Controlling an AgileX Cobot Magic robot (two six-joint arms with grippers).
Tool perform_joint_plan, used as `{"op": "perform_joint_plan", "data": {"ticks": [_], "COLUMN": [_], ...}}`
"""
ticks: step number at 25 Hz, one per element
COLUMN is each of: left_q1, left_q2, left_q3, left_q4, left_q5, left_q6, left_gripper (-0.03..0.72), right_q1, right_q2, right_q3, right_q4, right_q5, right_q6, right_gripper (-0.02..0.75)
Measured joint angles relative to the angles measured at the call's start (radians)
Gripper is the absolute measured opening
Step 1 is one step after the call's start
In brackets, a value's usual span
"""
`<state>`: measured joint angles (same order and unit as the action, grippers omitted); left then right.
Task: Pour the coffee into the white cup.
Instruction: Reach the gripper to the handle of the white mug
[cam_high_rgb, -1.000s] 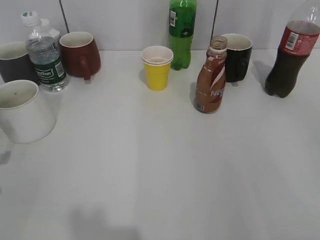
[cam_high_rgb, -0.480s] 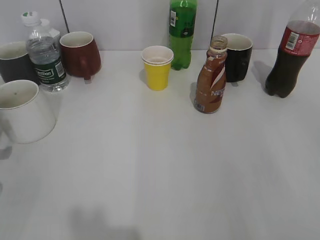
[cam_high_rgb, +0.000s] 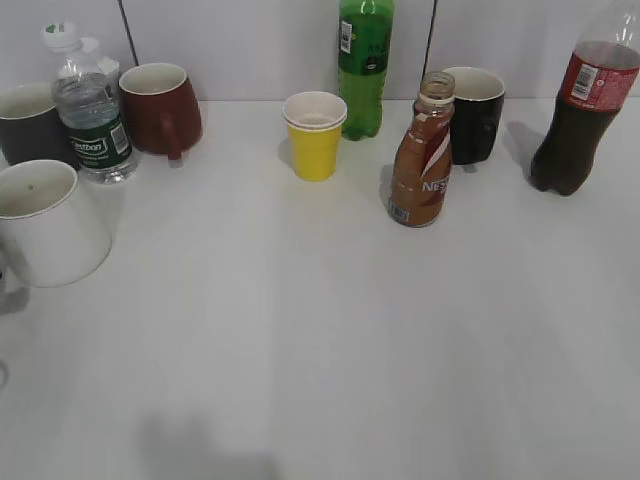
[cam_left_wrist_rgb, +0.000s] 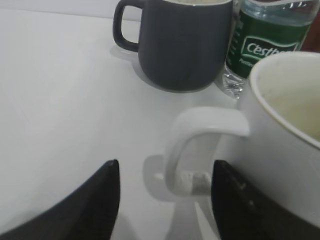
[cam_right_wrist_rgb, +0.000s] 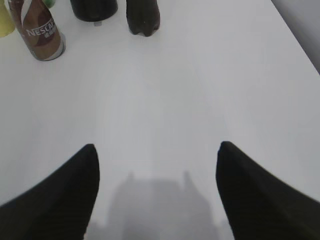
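the white cup (cam_high_rgb: 45, 225) stands at the desk's (cam_high_rgb: 330, 340) left edge; thick ceramic, probably heavy, rigid, smooth; its handle (cam_left_wrist_rgb: 200, 150) sits between the spread left hand (cam_left_wrist_rgb: 165, 200); coffee bottle (cam_high_rgb: 420, 160) uncapped, mid-desk, best gripped at its body; right hand (cam_right_wrist_rgb: 155, 190) wide, empty.

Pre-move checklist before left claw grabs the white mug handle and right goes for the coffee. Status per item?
1. Left claw open, one finger either side of the white ceramic mug handle: ok.
2. Fingers closed on handle: not ok, not yet.
3. White mug upright, looks empty: ok.
4. Brown Nescafe coffee bottle upright, cap off: ok.
5. Right claw open, bare table ahead of it, bottle far off: ok.
6. Coffee level in bottle: cannot tell.
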<state>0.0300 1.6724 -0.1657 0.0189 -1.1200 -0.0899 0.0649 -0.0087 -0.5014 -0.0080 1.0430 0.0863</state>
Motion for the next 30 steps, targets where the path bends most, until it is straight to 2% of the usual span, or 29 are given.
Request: {"op": "perform_joint_plan", "data": {"ticks": [10, 16, 20, 30], "left_q1": [0.017, 0.109, 0.132, 0.151], "left_q2": [0.063, 0.063, 0.063, 0.065], "left_q3": [-0.036, -0.068, -0.102, -0.143], "left_q4": [0.013, 0.158, 0.25, 0.29], "left_q5": [-0.039, -0.035, 0.004, 0.064], "left_q6": [0.0, -0.001, -0.014, -0.015], "left_gripper": [0.446, 0.445, 0.444, 0.379], "right_q1": [0.0, 0.0, 0.0, 0.0], "right_q2": [0.0, 0.0, 0.0, 0.0], "right_q3": [0.0, 0.0, 0.0, 0.0], "right_q4": [0.001, 0.002, 0.002, 0.002], "right_q5": [0.0, 0.0, 0.0, 0.0], "right_q6": [0.0, 0.0, 0.0, 0.0], "right_gripper": [0.57, 0.57, 0.57, 0.57]}}
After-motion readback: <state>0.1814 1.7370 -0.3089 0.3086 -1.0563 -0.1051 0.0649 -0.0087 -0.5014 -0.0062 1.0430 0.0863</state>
